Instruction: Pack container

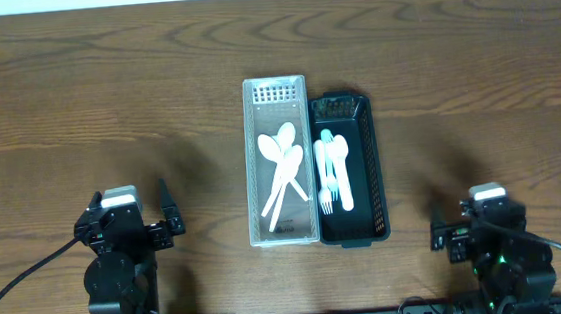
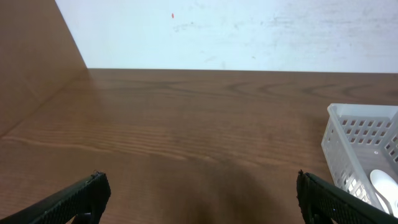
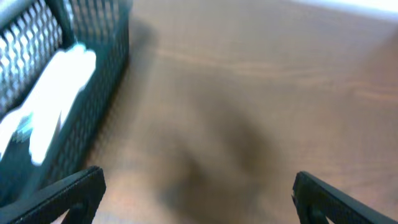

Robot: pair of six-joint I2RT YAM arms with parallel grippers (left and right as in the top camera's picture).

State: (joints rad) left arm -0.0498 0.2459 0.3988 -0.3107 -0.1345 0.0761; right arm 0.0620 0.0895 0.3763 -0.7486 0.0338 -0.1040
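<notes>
One gripper, the left (image 2: 199, 208), is held at the near left with jaws wide apart, a white basket (image 1: 256, 179) of spoons (image 1: 283, 167) is set mid-table against a black basket (image 1: 372, 170) of white cutlery (image 1: 334, 173), and the right gripper (image 3: 199, 199) is held near right, jaws likewise apart.

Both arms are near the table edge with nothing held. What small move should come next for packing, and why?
Probably bring the left gripper forward toward the white plastic spoons in the white slotted plastic basket. It and the right gripper are open, empty and far from both baskets, and this basket lies nearer the left arm than the black mesh basket beside it.
</notes>
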